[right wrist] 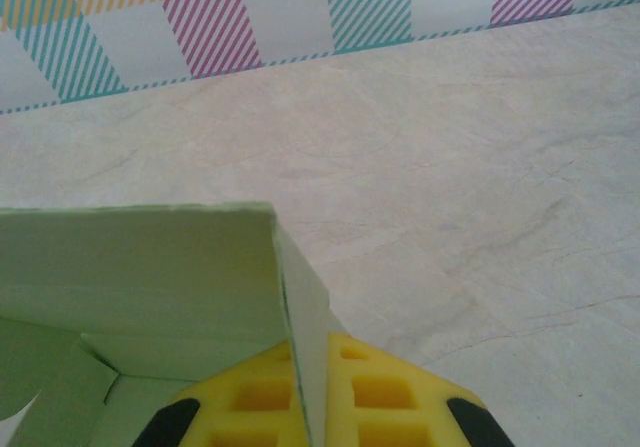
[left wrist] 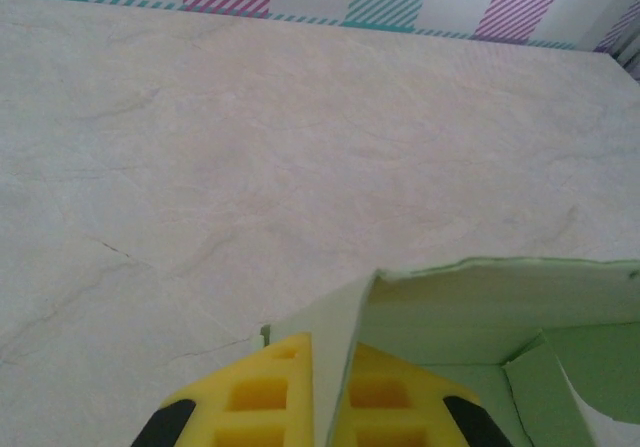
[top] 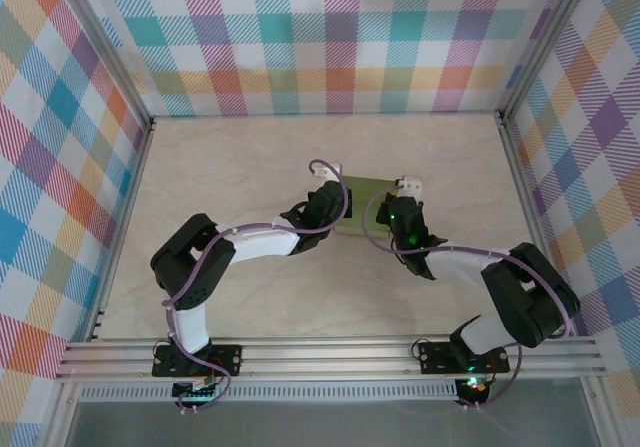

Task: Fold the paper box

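Paper box (top: 365,207) found mid-table (top: 250,157), between both arms, part-folded, walls raised. Left end wall pinched by left gripper (left wrist: 330,387), pads closed tight on thin card. Right end wall pinched likewise by right gripper (right wrist: 310,392). Both ends gripped, probably so box is steadied while walls are squared. Inner flap (left wrist: 540,367) seen loose, not yet tucked.
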`<state>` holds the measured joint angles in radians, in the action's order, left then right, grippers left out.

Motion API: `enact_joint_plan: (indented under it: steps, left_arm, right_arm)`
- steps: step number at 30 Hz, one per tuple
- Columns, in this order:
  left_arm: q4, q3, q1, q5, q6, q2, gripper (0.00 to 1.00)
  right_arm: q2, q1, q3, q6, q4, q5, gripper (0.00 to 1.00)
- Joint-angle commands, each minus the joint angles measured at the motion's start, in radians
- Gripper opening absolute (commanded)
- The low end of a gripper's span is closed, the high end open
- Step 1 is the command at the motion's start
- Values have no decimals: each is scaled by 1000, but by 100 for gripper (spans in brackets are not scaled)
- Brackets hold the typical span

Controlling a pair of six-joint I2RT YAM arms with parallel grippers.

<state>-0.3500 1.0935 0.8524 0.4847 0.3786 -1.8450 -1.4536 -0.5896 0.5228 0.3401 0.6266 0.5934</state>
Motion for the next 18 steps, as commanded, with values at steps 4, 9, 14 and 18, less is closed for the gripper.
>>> enact_joint_plan:
  steps: [4, 9, 14, 18]
  left_arm:
    - [-127, -68, 49, -23, -34, 17, 0]
    - [-190, -119, 66, -3, -57, 21, 0]
    - [-212, -152, 74, 7, -56, 26, 0]
    - [-224, -170, 79, 14, -56, 27, 0]
  right_arm:
    - [1, -50, -43, 4, 119, -28, 0]
    - [8, -59, -78, 11, 145, -26, 0]
    - [19, -68, -120, 27, 173, -29, 0]
    - [33, -73, -140, 41, 170, -27, 0]
